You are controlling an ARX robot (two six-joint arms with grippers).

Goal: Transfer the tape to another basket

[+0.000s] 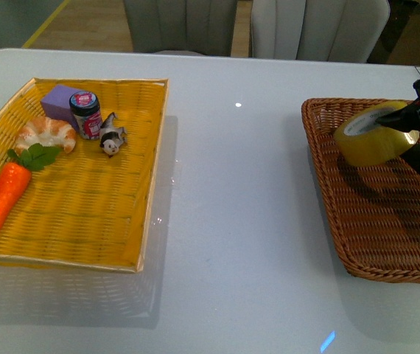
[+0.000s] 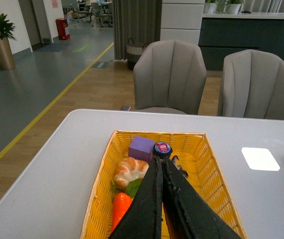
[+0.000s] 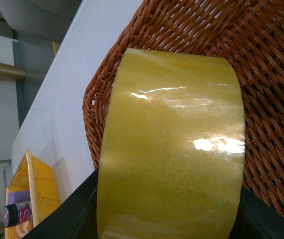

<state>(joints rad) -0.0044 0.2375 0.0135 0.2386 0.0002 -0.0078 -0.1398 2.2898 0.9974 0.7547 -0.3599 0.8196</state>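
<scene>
Two baskets sit on the desk, and the tape is over the dark wicker basket, clamped in your right end effector. It hangs near the basket's far corner, on the side toward the yellow tray. Its shadow on the weave suggests it is clear of the basket floor, though you cannot tell by how much.

Carry it inward, away from the rim, before you lower. Bring it down slowly until it is close to the weave, then let go. The roll is tilted and would likely wobble or roll if dropped from height. Lift straight up afterwards.

Your left end effector has its fingers pressed together with nothing in them, back from the tray on its near side. Leave it parked there.
</scene>
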